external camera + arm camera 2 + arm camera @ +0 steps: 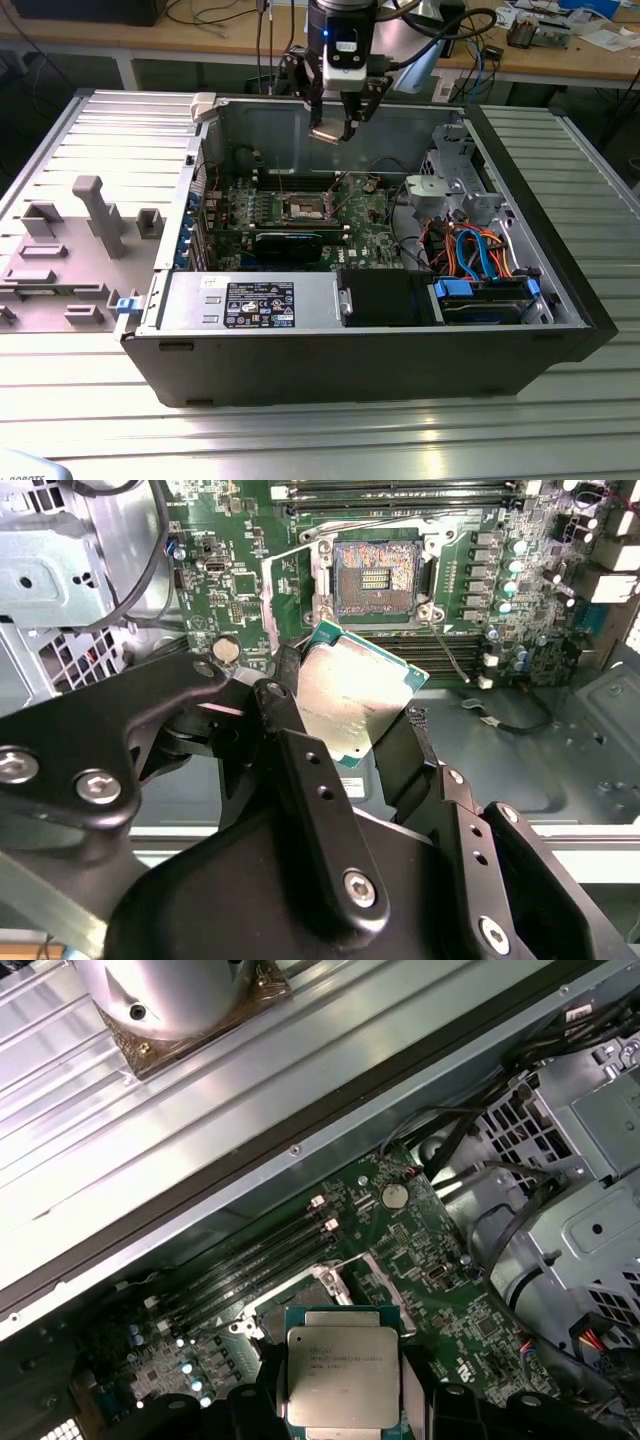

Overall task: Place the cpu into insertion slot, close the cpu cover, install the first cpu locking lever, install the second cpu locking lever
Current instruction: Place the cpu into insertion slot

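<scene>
Cpu [352, 695] edge-clamped in gripper [350, 708], well above open insertion slot [378, 575].

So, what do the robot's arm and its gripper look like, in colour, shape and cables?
The black gripper is made of jointed flat metal links with round silver screw heads. In the exterior view, a white and black wrist block with a small blue light sits above it, and black cables loop away from the arm.
</scene>
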`<state>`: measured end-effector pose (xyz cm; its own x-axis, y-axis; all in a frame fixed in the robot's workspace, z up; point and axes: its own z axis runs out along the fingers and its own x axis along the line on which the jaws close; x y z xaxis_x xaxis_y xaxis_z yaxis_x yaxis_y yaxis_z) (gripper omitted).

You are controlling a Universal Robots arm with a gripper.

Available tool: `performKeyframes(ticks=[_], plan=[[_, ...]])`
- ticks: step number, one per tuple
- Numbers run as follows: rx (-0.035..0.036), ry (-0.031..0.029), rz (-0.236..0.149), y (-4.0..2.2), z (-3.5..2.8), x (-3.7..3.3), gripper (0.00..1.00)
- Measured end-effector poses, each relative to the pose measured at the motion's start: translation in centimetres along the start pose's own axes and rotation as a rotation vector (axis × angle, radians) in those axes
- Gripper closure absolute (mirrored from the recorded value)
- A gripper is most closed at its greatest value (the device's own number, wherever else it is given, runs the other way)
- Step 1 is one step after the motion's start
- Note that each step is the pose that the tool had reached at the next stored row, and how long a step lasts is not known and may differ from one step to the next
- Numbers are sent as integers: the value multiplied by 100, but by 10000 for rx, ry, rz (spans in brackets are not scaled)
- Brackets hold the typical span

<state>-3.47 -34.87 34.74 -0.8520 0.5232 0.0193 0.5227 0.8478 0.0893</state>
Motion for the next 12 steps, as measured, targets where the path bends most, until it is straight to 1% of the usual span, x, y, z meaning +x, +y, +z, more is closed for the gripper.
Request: performKeyframes(ticks=[2,5,12], plan=[[-2,-8,96,0,3,0,46],[-7,-32,360,-1,12,0,46],[-14,-64,719,-2,26,0,46]])
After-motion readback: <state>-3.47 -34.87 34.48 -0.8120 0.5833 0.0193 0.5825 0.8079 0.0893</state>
